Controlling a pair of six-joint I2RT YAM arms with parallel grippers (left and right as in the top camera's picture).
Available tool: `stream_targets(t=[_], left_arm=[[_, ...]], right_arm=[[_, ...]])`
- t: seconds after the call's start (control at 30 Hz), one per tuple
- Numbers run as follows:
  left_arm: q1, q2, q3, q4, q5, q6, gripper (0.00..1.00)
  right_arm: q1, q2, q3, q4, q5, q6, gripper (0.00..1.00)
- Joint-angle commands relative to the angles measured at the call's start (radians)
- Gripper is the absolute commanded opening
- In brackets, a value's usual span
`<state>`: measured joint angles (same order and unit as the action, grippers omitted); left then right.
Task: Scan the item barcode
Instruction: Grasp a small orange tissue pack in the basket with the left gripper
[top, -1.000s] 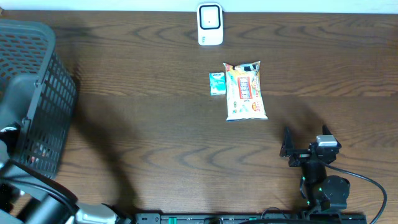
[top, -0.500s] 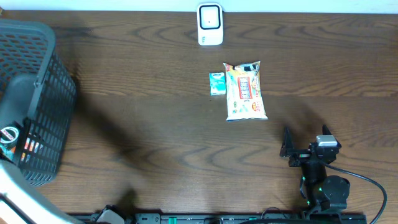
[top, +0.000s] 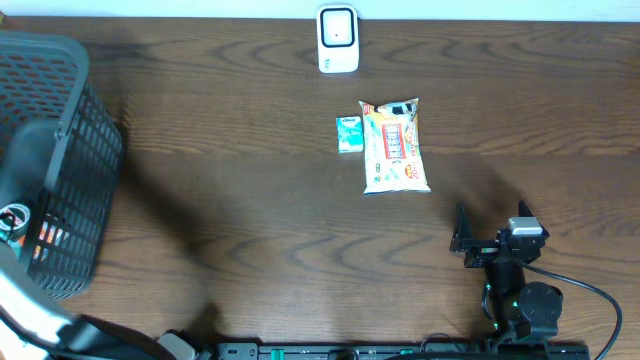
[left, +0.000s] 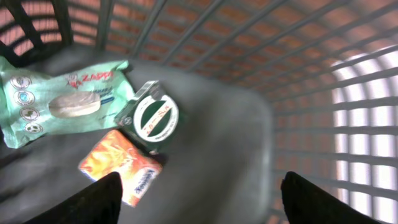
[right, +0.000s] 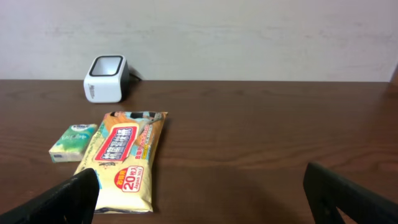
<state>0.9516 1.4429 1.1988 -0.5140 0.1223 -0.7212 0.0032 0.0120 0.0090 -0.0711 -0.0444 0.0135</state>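
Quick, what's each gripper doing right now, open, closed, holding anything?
Left gripper: open, empty, over the basket.
Right gripper: open, holding nothing.

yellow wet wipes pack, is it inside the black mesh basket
No, the yellow wet wipes pack lies on the dark wooden table, well apart from the black mesh basket.

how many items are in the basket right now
3. A green packet lies at the left of the basket floor, a round green tin sits right of it, and an orange box lies nearer the camera. More may be hidden outside the wrist view.
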Motion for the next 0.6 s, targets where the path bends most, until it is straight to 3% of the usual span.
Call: stream_targets(t=[0.0,0.23,0.57], left_arm=[[-0.002,0.060,0.010,-0.003,-0.002,0.014,0.84],[-0.002,0.179,0.010,-0.044,-0.002,-0.012,0.85],[-0.004,0.294,-0.006,-0.133,-0.003,-0.205,0.90]], right_arm=[[0.004,-0.005,-0.003,-0.003,0.008,-0.011,0.99],[0.004,-0.005,-0.003,-0.003,0.008,-0.011,0.99],[0.004,-0.005,-0.003,-0.003,0.008,-0.011,0.99]])
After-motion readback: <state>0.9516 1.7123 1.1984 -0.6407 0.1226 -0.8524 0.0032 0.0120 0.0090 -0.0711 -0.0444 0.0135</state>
